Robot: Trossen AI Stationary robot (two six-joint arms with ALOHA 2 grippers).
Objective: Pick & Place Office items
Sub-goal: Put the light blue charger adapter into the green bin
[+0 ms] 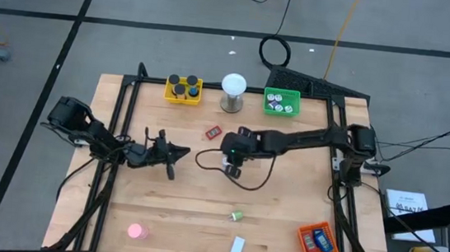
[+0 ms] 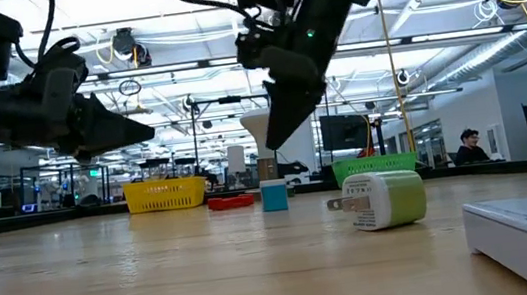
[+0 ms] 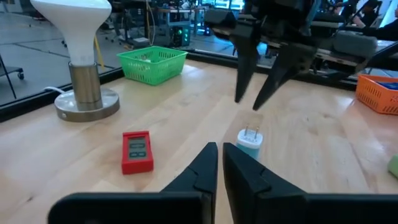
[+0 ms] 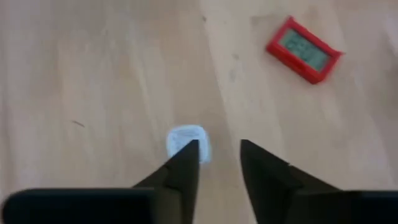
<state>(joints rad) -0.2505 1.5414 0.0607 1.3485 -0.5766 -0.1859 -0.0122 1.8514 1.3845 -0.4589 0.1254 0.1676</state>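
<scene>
A small light-blue plug adapter (image 3: 250, 142) stands on the wood with its prongs up. My right gripper (image 3: 255, 102) hangs open just above it, pointing down. In the right wrist view the adapter (image 4: 188, 142) lies below one fingertip rather than between the two. My left gripper (image 3: 221, 163) is shut and empty, hovering level a short way to the adapter's left (image 1: 173, 161). A red flat block (image 3: 137, 151) lies nearby. A green-and-white adapter (image 2: 381, 201), a white block (image 1: 237, 245) and a pink disc (image 1: 136, 232) lie toward the near edge.
At the far edge stand a yellow tray (image 1: 184, 89) with black caps, a white ball lamp (image 1: 233, 89) on a metal stand and a green tray (image 1: 282, 102). An orange tray (image 1: 317, 246) holding blue items sits at the near right corner. Bare wood lies between the arms and the near items.
</scene>
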